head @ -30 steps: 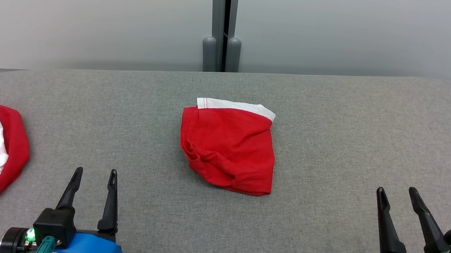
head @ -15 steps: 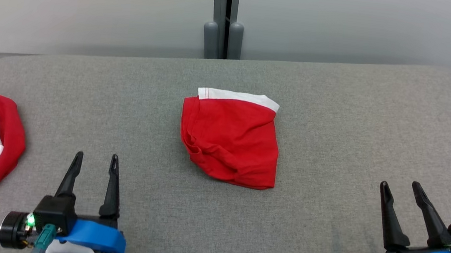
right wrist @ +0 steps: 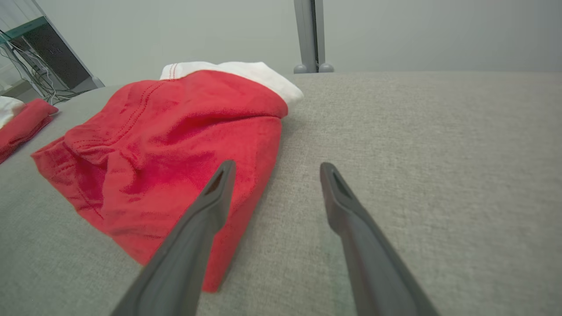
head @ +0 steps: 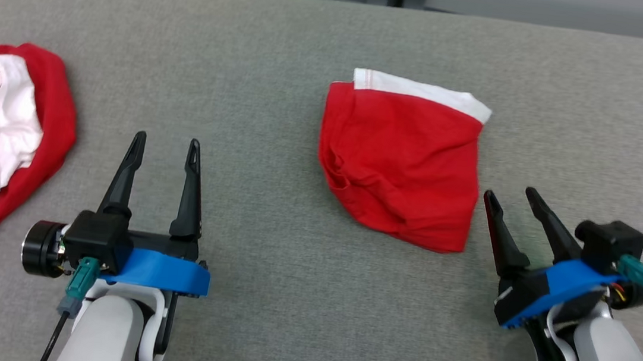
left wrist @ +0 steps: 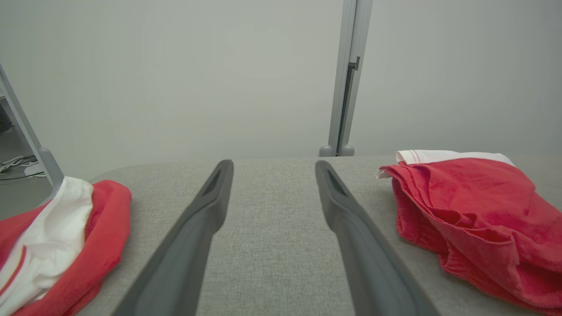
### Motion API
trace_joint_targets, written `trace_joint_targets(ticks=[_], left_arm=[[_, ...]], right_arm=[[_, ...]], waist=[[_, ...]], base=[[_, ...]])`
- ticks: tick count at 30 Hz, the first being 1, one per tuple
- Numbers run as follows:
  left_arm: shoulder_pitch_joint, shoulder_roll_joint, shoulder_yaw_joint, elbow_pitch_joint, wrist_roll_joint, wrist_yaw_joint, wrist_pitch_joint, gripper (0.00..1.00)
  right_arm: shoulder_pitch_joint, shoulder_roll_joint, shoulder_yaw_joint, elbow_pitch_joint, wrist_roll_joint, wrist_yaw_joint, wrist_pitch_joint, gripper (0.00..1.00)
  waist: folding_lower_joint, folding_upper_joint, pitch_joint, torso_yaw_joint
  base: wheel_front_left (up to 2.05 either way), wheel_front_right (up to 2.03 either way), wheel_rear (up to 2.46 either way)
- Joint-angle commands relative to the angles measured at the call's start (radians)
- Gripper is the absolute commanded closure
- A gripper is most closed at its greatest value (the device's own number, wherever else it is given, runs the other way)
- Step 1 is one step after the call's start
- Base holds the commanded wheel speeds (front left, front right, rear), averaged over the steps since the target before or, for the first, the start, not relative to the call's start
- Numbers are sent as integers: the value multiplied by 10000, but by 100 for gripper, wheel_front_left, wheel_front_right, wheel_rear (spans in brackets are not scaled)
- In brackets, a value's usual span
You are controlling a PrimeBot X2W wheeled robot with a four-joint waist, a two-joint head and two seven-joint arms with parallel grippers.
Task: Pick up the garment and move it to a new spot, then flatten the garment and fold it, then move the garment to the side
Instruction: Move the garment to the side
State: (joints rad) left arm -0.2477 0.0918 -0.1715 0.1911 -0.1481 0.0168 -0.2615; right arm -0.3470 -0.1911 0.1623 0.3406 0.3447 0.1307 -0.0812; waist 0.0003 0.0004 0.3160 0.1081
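Garment (head: 401, 165): red with a white band on its far edge, folded, lying on the grey table (head: 287, 51), slightly right of centre in the head view.
Right gripper (head: 508, 192): fingers spread, holding nothing, at the garment's 4 o'clock, just beside its near right corner.
Left gripper (head: 167, 138): released, empty, at the garment's 8 o'clock, well apart.
Second garment (head: 10, 130): red and white, crumpled, at 9 o'clock, by the table's left edge.
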Motion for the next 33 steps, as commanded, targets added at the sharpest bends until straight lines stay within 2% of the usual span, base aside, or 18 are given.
trace_joint_targets(ticks=[1,6,7,8,9,16,25,28,33], left_arm=[[-239,-31,8,-58,41,-15,-38,0],[-366,-159,-47,-196,108,-57,-43,0],[-378,-183,-50,-212,110,-58,-44,0],[-369,-204,-48,-223,96,-60,-44,0],[-341,-217,-29,-229,87,-62,-45,0],[-39,-222,192,-348,204,-43,-45,0],[55,41,213,-486,475,-226,-38,0],[47,139,164,-493,549,-273,-38,0],[-227,208,-86,-441,659,-421,-36,0]], right_arm=[[-216,-18,34,110,107,1,-93,0],[-1176,109,518,1814,529,1,114,0],[-1254,112,656,2144,623,1,340,15],[-1309,129,780,2385,767,2,471,53],[-1328,134,882,2572,869,2,524,100],[-1479,-230,1514,2371,956,-1,-177,100],[-943,-866,2467,1472,1172,1,-775,100],[-934,-1069,2727,1509,1354,-1,-827,100],[-1276,-1483,2985,1815,1724,1,-1053,100]], waist=[[-3,-4,338,347],[-3,-4,490,628],[-3,-4,491,661],[-3,-4,481,678],[-3,-4,465,680],[-3,-4,318,128],[-3,-4,111,-1883],[-3,-4,131,-2631],[-3,-4,372,-3375]], base=[[0,0,0],[0,0,0],[0,0,0],[0,0,0],[0,0,0],[0,0,0],[0,0,0],[0,0,0],[0,0,0]])
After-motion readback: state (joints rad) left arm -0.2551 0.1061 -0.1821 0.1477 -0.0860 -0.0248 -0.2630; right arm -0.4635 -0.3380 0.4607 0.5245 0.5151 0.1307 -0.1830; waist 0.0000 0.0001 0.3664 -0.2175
